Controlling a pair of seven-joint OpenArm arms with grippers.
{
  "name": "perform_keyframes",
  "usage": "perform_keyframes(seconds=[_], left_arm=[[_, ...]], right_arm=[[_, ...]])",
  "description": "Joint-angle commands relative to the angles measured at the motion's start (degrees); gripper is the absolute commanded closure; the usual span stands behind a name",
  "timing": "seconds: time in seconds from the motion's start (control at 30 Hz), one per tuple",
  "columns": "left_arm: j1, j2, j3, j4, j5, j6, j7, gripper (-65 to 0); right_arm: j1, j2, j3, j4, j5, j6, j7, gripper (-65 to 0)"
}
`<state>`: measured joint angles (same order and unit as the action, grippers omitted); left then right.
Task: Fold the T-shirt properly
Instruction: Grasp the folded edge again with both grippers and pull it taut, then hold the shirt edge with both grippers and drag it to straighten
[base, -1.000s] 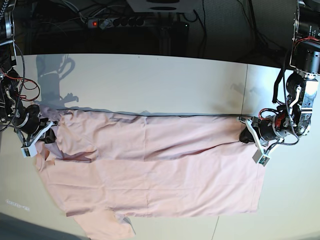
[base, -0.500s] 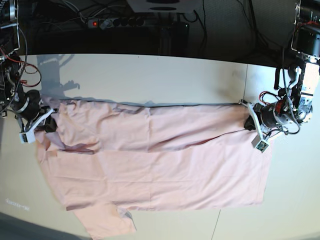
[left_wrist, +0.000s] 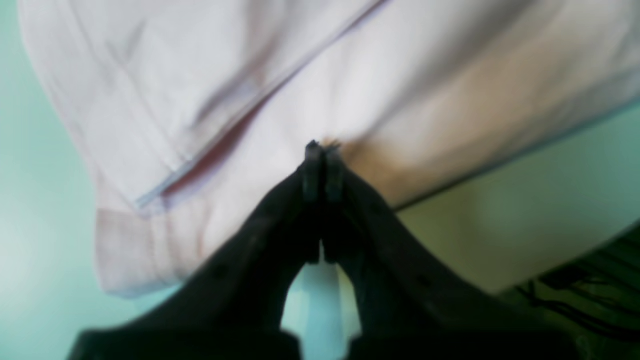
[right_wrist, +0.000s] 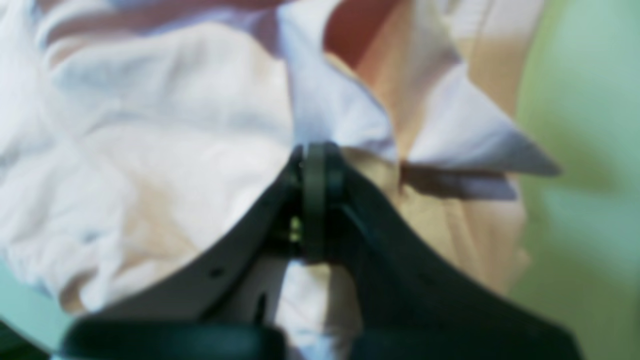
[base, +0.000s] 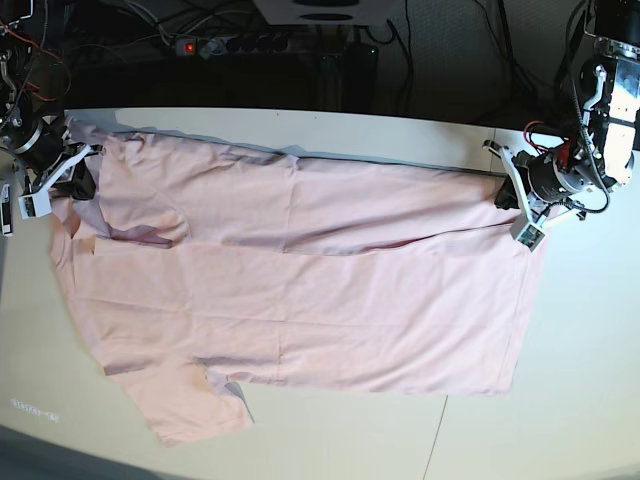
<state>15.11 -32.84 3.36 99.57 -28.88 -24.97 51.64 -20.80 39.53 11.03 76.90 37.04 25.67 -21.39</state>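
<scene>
The pale pink T-shirt (base: 300, 290) lies spread across the white table (base: 300, 135), plain side up, with one long side folded over the body. One short sleeve (base: 190, 410) sticks out at the near left. At the shirt's right end my left gripper (base: 507, 192) is shut on its far corner; in the left wrist view the fingertips (left_wrist: 320, 150) pinch pink cloth (left_wrist: 250, 75). My right gripper (base: 80, 178) is shut on the cloth at the far left corner. The right wrist view shows its fingertips (right_wrist: 315, 155) closed on bunched pink fabric (right_wrist: 150, 125).
Black cables and a power strip (base: 230, 44) with a red light sit behind the table's far edge (base: 300, 110). A seam in the tabletop (base: 492, 150) runs by the left gripper. Bare table lies on the far side of the shirt and at the near right.
Both grippers have pulled their held corners toward the table's far edge. The whole shirt has slid that way with them, and its far edge is stretched straighter.
</scene>
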Motion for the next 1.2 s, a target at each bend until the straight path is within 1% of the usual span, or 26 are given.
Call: perform_keyframes(seconds=[0.0,0.27,0.47,0.63,0.7,0.83,0.93,1.03,1.17], left_arm=[[0.5,-0.8,-1.0,1.8,-0.1,0.3,-0.4,0.0],[6.3,-0.8,-7.1,5.5,-0.2,0.3,-0.6,0.0],[8.4,-0.8,-8.0,6.6,-0.2,0.3,-1.6,0.0],[7.7,-0.8,-8.5,12.5,0.0,0.3,-4.7,0.0],[7.1,-0.8,-8.5,12.9,0.8,0.3,-6.5,0.0],[5.0,-0.4,-8.5,10.3,1.1,0.3,-9.3,0.0],[1.6,0.9,-8.5,6.5,1.0,0.3,-9.5,0.0],[-2.3,1.6,-7.1,1.6,1.0,0.3,-10.2,0.0],[-6.0,1.6,-4.0,-3.9,1.7,0.2,-10.3,0.0]], right_arm=[[-1.5,1.1,0.7,0.8,-1.3,3.8,-2.9,0.0],[-5.7,1.3,2.0,4.0,-2.6,3.8,-2.9,0.0],[-5.6,1.7,2.1,4.0,-2.8,3.8,-2.9,0.0],[-5.4,1.7,2.1,4.0,-3.0,3.8,-2.8,0.0],[-5.4,1.7,2.1,4.0,-3.1,3.8,-2.9,0.0],[-5.3,1.7,2.1,4.0,-4.3,3.8,-2.8,0.0],[-4.7,1.7,2.1,4.0,-4.3,3.8,-2.7,0.0],[-4.3,1.7,2.1,4.0,-4.3,3.8,-2.7,0.0],[-4.3,1.7,2.1,4.0,-4.3,3.8,-2.6,0.0]])
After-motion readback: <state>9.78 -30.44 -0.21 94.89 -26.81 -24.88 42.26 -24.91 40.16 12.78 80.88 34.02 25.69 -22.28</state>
